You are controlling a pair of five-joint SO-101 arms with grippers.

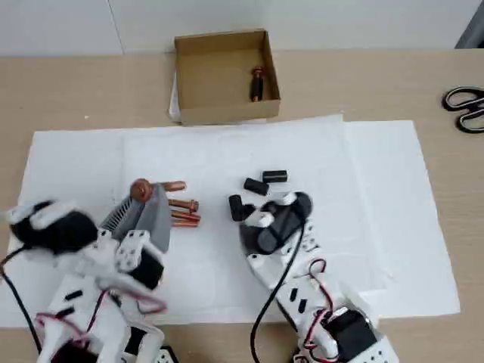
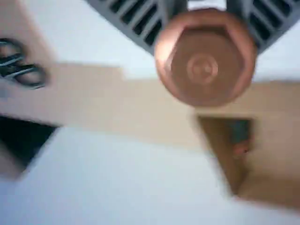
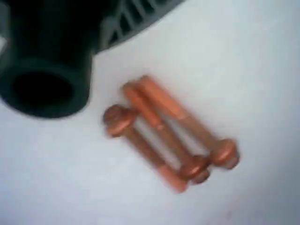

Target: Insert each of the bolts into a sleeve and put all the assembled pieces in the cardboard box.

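The left claw (image 1: 144,197) was closed tight on a copper bolt (image 2: 205,56). Its gray fingers (image 2: 126,18) pinched the bolt just behind its big round head. Three more bolts (image 1: 185,213) lay close together on the white paper (image 1: 378,227), just beside that claw. The right claw (image 1: 248,214) sat in the middle of the paper and gripped a black sleeve (image 3: 44,89) with its open hole showing. Three other sleeves (image 1: 265,181) lay on the paper near that claw. The cardboard box (image 1: 219,45) stood at the far side of the surface (image 1: 76,91). One bolt already inside a sleeve (image 1: 257,83) lay in it. A pair of scissors (image 1: 465,106) lay well apart on the surface.
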